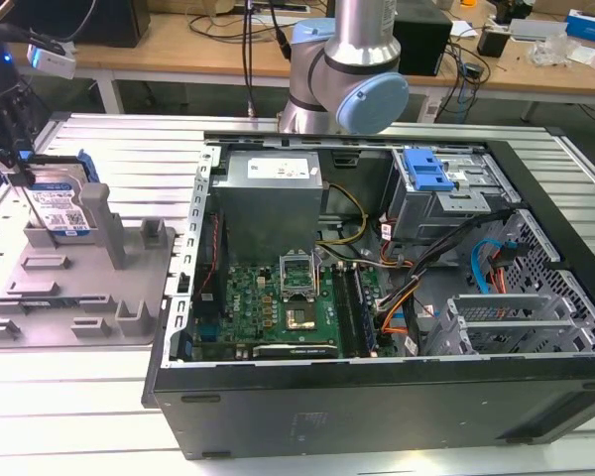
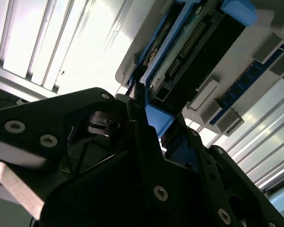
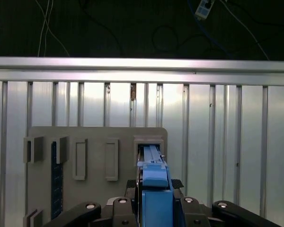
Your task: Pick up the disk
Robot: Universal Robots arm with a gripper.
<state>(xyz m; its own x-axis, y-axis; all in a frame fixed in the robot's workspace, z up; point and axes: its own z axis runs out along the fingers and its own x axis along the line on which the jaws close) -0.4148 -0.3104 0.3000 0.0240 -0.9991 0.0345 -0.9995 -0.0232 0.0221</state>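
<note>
First wrist view: hand (image 3: 155,188) nearest the lens, black fingers (image 3: 134,189) pressed against both sides of the disk (image 3: 155,176), pinching it by its blue side rail. Far end of the disk reaches the slot in the grey fixture (image 3: 94,142). Can't tell if it is seated or lifted clear. Fixture lies flat on the slatted aluminium surface (image 3: 227,142). Dark area with loose cables (image 3: 52,28) beyond the surface edge.

Second wrist view: hand (image 2: 150,118) body close up, a blue rail end between the fingers. Past it, the disk (image 2: 189,47) on edge, dark side and connector pins showing.

Exterior view: open black computer case (image 1: 377,407) nearest, motherboard (image 1: 278,297) inside, and a drive cage with blue latch (image 1: 426,171) at its back. At the exterior view's left, the fixture (image 1: 89,297) sits just beside the case. The disk (image 1: 59,210) stands upright at the fixture's far end, label facing the camera, touching a grey post (image 1: 96,213). Hand (image 1: 22,167) clamps it from above. Arm (image 1: 349,59) rises behind the case. Wooden surface (image 1: 178,55) with clutter farthest back.
</note>
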